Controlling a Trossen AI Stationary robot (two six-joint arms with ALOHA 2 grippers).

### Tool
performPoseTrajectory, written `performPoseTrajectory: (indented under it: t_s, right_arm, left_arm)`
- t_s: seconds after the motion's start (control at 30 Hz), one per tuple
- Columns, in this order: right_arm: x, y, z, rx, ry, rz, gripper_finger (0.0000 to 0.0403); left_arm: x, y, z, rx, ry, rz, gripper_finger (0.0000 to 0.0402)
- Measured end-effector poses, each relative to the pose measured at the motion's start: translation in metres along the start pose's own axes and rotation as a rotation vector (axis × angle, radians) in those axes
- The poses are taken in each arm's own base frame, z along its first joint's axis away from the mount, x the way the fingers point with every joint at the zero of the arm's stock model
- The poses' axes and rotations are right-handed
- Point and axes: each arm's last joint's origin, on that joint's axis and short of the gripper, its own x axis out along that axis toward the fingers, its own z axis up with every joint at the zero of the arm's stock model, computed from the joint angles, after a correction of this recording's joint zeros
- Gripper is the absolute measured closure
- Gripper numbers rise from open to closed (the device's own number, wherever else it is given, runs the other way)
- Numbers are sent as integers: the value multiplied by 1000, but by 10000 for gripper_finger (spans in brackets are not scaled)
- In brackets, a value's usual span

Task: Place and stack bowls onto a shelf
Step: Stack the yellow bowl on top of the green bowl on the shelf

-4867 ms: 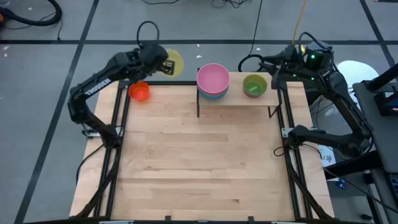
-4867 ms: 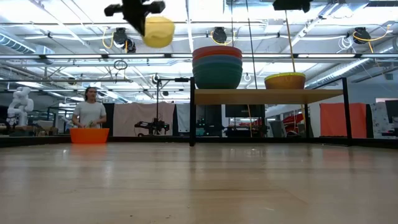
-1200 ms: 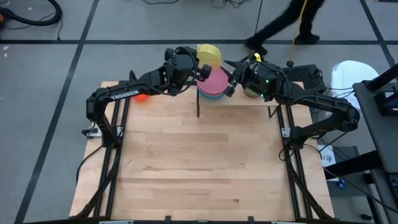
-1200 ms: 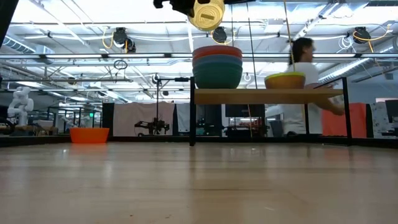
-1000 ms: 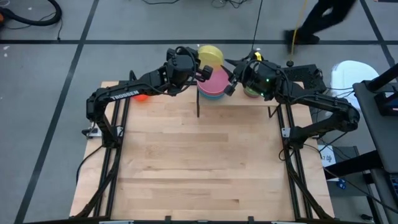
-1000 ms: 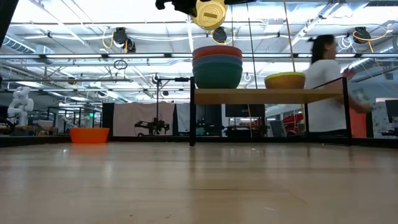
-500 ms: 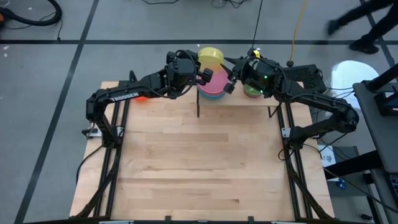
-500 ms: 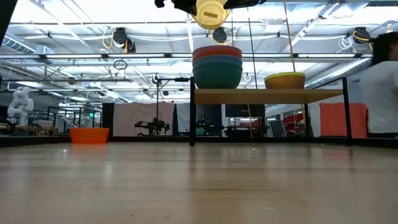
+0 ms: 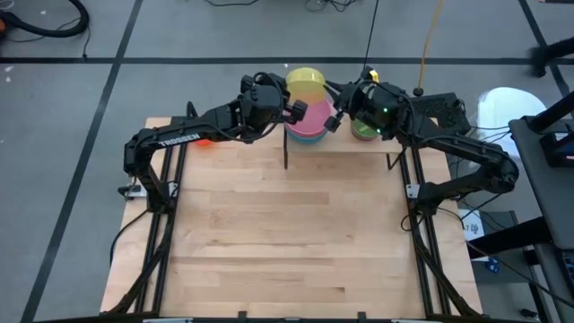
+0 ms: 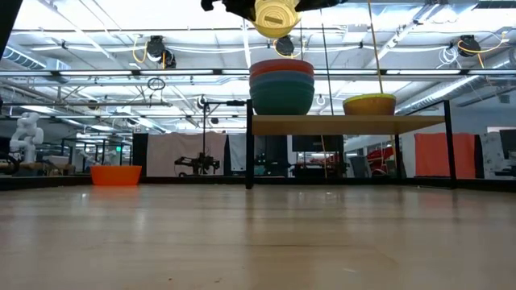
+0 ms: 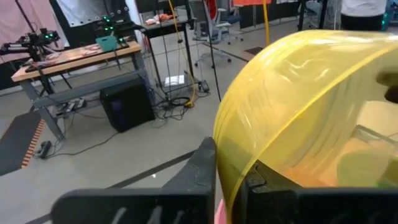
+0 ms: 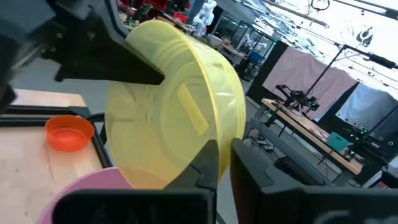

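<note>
A yellow bowl [image 9: 305, 81] hangs tipped on edge above a stack of bowls [image 9: 308, 123], pink on top, that stands on the shelf [image 9: 345, 145]. In the low view the yellow bowl [image 10: 276, 16] shows its base toward the near side. My left gripper [image 9: 293, 105] is shut on its left side and my right gripper [image 9: 335, 109] on its right side. A green bowl [image 9: 364, 130] stands on the shelf's right part. An orange bowl [image 10: 115, 175] rests on the table at the far left, mostly hidden under my left arm in the high view. My left gripper pinches the yellow bowl's rim [image 11: 235, 175] between its two fingers, one on each face of the wall. It comes about level from the table's left. The bowl is lifted clear, tipped on edge. My right gripper pinches the rim [image 12: 224, 144] on the opposite side, one finger on each face of the wall. It comes level from the table's right. The bowl hangs between both grippers, clear of the stack.
The shelf's thin black legs [image 9: 286, 154] stand on the table's far part. The wide wooden tabletop [image 9: 287, 233] lies bare toward the near edge. Cables and benches show in the room beyond the table.
My right gripper has shut on the yellow bowl's rim, while my left gripper kept its hold. The bowl has moved right to hang above the stack. A person behind the table has walked off to the right.
</note>
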Motion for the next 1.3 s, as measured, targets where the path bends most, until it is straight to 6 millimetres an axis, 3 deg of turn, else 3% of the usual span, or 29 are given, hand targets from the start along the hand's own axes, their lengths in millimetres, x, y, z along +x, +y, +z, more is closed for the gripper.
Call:
performPoseTrajectory:
  t_s: [0.43, 0.73, 1.3]
  right_arm:
    - [0, 0, 0, -44, 0, 10, 403]
    - [-5, -8, -3, -65, 27, 11, 402]
    - [-20, -17, -1, -70, 30, 8, 402]
  left_arm:
    - [-5, -6, -1, 70, 0, -51, 297]
    - [-16, -16, 1, 261, -33, -72, 271]
    - [-32, -26, 2, 374, -60, -197, 236]
